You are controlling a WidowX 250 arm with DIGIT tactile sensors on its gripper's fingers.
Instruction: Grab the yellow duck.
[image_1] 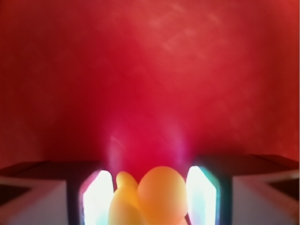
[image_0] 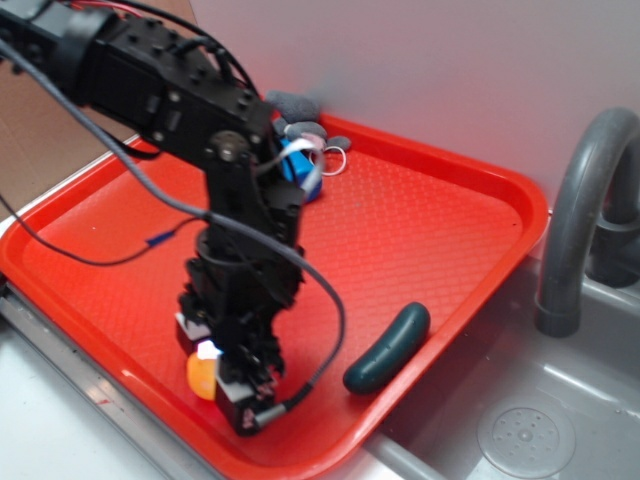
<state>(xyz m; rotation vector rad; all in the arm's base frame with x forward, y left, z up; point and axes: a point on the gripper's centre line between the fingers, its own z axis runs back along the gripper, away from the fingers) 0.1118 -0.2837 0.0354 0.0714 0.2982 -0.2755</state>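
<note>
The yellow duck [image_0: 200, 375] lies near the front corner of the red tray [image_0: 450, 220], mostly covered by my black gripper [image_0: 225, 385], which reaches straight down onto it. In the wrist view the duck [image_1: 161, 194] fills the space between the two brightly lit fingers [image_1: 98, 199], its round head to the right and a small pointed part to the left. Both pads sit against its sides, so my gripper [image_1: 150, 199] is shut on it. The duck's lower body is cut off by the frame's edge.
A dark green sausage-shaped toy [image_0: 388, 348] lies on the tray right of the gripper. A blue bottle [image_0: 300, 165] and grey items [image_0: 295, 105] sit at the tray's back behind the arm. A grey faucet [image_0: 580, 220] and sink [image_0: 520, 430] are at the right.
</note>
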